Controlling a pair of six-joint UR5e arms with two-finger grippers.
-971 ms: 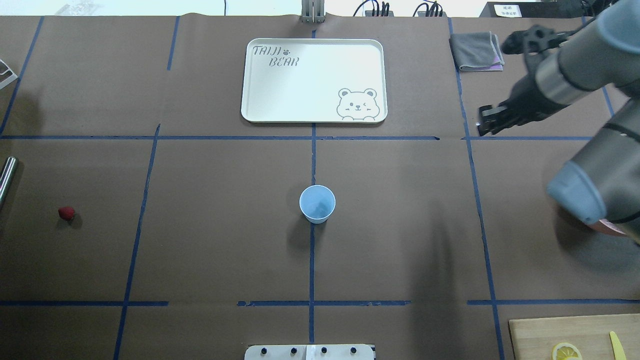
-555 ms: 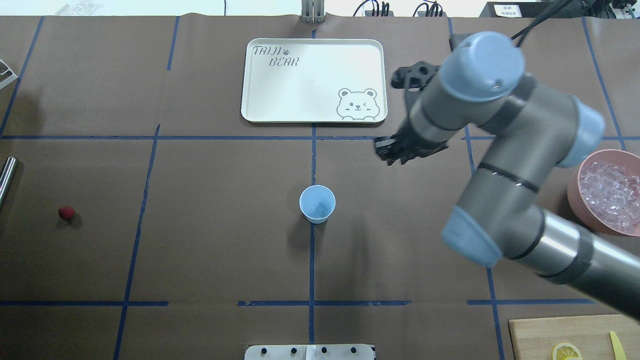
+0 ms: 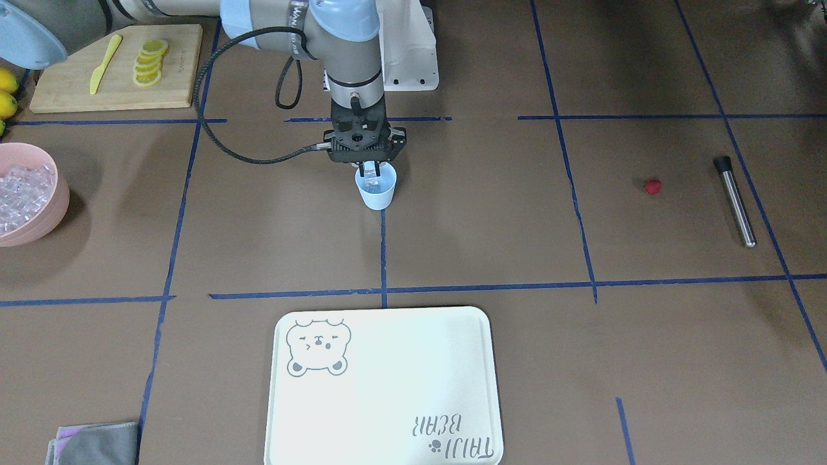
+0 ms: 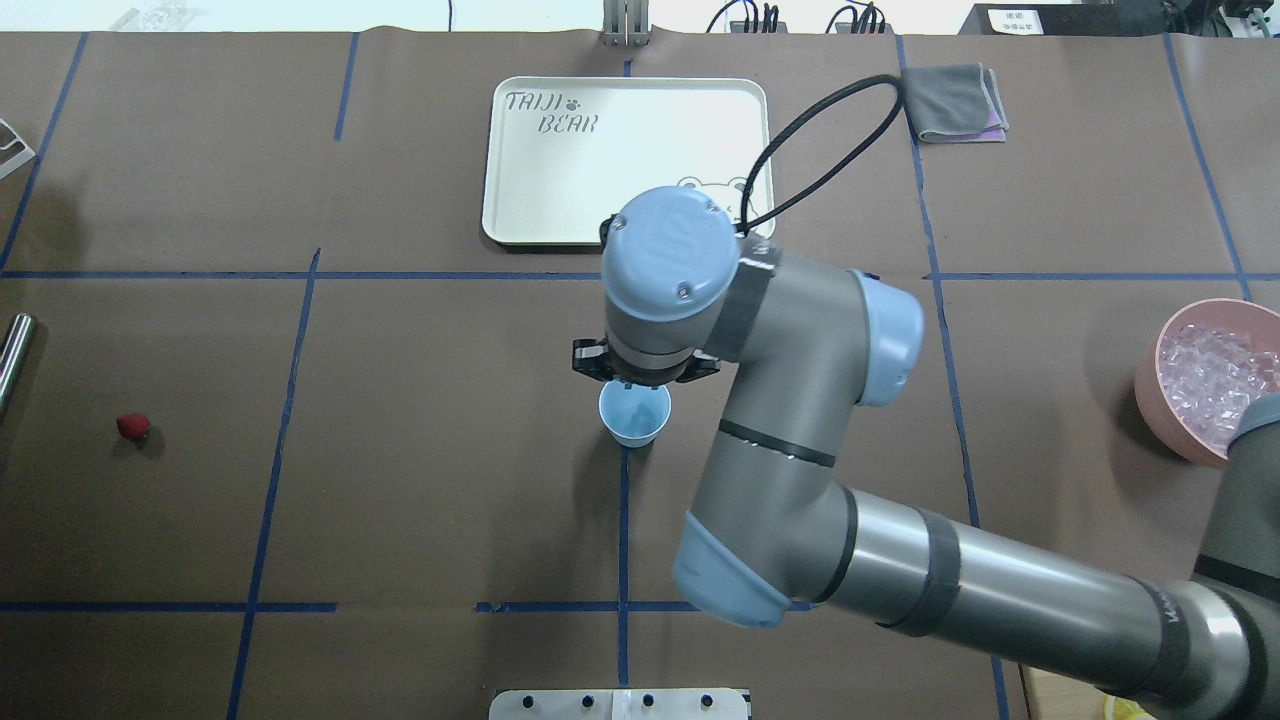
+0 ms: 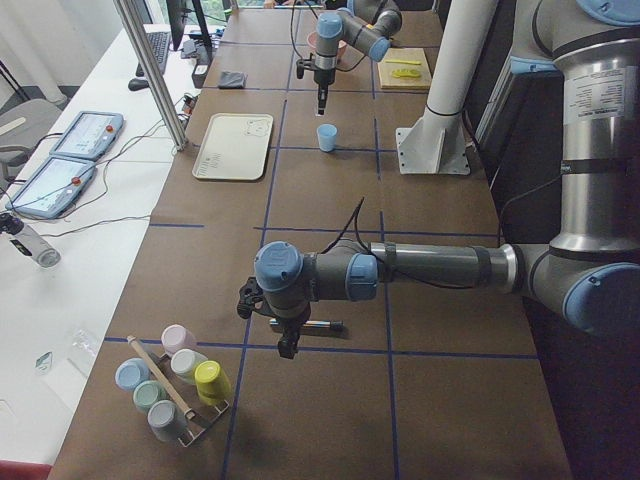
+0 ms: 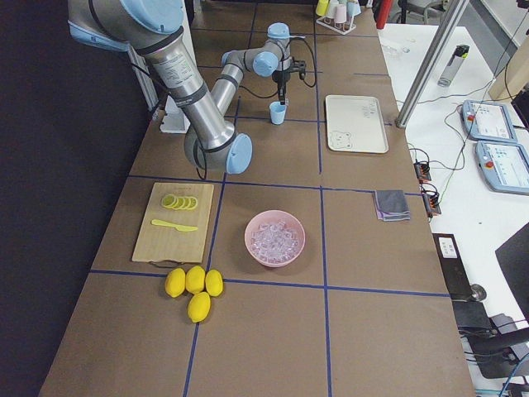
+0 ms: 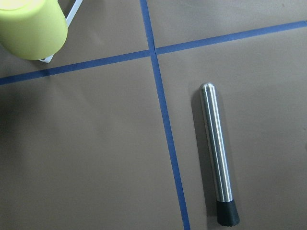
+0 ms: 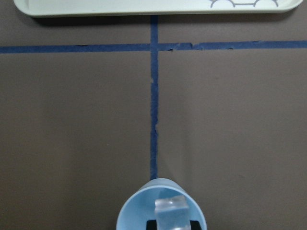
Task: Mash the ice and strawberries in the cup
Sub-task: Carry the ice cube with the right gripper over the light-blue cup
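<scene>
The pale blue cup (image 3: 376,194) (image 4: 633,422) stands at the table's centre on a blue tape line. My right gripper (image 3: 369,172) points straight down over it, shut on a clear cube of ice (image 8: 171,210) held just above the cup's rim (image 8: 130,207). More ice fills the pink bowl (image 4: 1152,388) (image 3: 46,216) at the robot's right. The strawberry (image 4: 132,427) (image 3: 653,187) lies alone on the robot's left side. My left gripper (image 5: 287,347) hovers over a steel muddler (image 7: 217,153); it is open.
A white bear tray (image 4: 620,160) lies beyond the cup, with a grey cloth (image 4: 955,102) further right. A cutting board (image 3: 71,84) with lemon slices and whole lemons (image 6: 194,285) sit near the robot's right. A rack of coloured cups (image 5: 170,385) stands by the left gripper.
The right arm has swung from the table's right side to the centre, and its gripper now stands over the cup. The cup and strawberry have not moved.
</scene>
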